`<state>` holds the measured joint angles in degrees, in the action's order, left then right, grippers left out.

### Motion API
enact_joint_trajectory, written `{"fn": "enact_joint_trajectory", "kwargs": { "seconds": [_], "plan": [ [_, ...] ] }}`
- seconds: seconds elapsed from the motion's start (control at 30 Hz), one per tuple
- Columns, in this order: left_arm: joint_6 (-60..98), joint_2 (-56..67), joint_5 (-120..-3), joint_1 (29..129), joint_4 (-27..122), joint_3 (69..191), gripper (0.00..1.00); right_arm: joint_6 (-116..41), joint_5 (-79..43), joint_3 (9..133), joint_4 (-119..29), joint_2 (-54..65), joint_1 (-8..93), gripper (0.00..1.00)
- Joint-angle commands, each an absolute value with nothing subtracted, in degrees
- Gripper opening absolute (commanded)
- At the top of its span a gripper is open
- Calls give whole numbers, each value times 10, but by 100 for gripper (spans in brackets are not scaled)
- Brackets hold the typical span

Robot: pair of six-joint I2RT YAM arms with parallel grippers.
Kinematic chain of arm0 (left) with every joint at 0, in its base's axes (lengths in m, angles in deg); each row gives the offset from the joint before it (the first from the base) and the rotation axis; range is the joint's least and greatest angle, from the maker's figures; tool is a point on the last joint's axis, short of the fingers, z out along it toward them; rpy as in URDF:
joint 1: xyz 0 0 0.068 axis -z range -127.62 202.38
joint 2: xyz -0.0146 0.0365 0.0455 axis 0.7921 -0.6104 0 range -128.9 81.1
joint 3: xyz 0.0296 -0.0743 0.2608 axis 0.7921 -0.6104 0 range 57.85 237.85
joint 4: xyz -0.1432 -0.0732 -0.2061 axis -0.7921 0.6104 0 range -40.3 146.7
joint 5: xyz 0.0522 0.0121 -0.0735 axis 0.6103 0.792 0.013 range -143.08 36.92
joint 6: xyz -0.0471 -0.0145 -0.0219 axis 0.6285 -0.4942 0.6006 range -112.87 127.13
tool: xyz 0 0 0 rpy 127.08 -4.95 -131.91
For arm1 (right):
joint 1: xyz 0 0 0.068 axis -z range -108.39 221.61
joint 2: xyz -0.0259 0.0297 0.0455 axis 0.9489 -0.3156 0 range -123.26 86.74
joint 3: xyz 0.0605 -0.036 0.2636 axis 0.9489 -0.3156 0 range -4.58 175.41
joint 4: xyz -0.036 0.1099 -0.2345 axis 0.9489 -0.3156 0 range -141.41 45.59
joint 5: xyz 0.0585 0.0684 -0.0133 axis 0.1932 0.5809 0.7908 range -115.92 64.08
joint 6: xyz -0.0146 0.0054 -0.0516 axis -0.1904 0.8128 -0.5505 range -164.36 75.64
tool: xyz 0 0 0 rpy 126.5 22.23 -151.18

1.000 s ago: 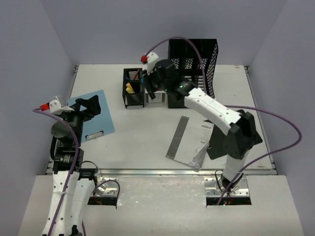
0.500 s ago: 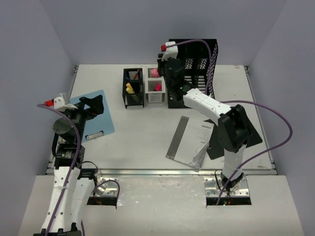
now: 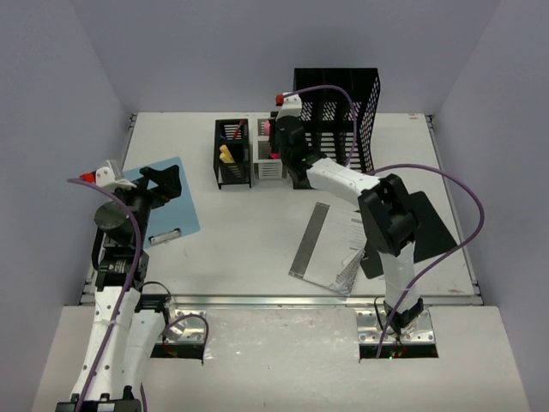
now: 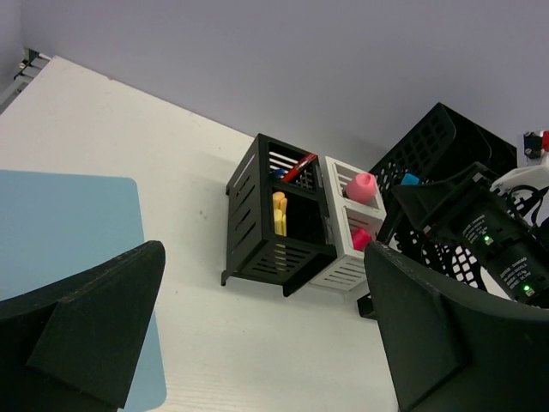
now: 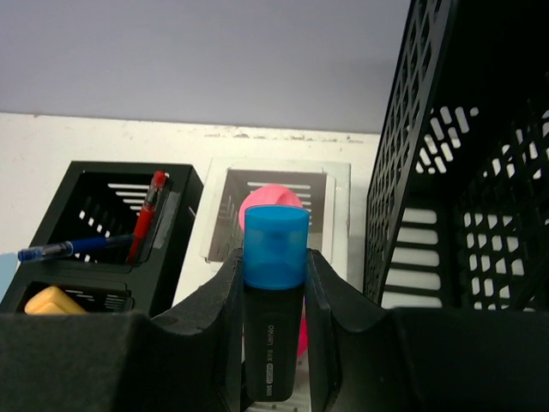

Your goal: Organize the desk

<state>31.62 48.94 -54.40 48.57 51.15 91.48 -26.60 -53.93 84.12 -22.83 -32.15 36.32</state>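
Note:
The desk point(image 3: 240, 232) is a white tabletop between lilac walls, with a metal rail along its near edge. My right gripper point(image 3: 279, 142) is over the white pen holder point(image 3: 267, 160) at the back. It is shut on a black highlighter with a blue cap point(image 5: 274, 245), held upright between the fingers point(image 5: 230, 292). The right wrist view shows the white holder point(image 5: 339, 184) just beyond it, with a pink highlighter cap point(image 5: 273, 196) inside. My left gripper point(image 3: 163, 182) is open and empty above the blue clipboard point(image 3: 167, 210) at the left; its gap point(image 4: 266, 343) shows the desk and the pen holders beyond.
A black pen holder point(image 3: 232, 153) with pens and a yellow thing stands left of the white one. A tall black mesh organizer point(image 3: 339, 107) stands to the right. A grey booklet and papers point(image 3: 330, 249) lie mid-right, with a black flat thing point(image 3: 437, 227) beside them.
My right gripper has swung with the highlighter from over the black pen holder to over the white holder. The left arm has barely moved.

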Motion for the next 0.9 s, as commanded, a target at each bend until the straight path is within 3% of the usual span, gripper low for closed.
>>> {"fn": "enact_joint_trajectory", "kwargs": {
  "seconds": [0.0,0.43,0.47,0.5,0.57,0.6,0.87],
  "plan": [
    [316,488,-535,485,479,908,100,-222,-543,870,-222,-326,363,3],
    [350,472,-509,486,490,896,100,-190,-518,892,-240,-373,359,9],
    [350,471,-509,486,490,894,100,-193,-522,891,-237,-374,358,12],
    [349,472,-507,486,491,894,100,-198,-522,890,-233,-374,357,28],
    [346,471,-500,485,495,898,100,-203,-514,883,-230,-369,355,47],
    [340,471,-498,486,496,900,100,-202,-506,881,-232,-365,354,62],
    [207,424,-617,485,609,982,100,-212,-389,872,-277,-274,352,70]
  ]
}}
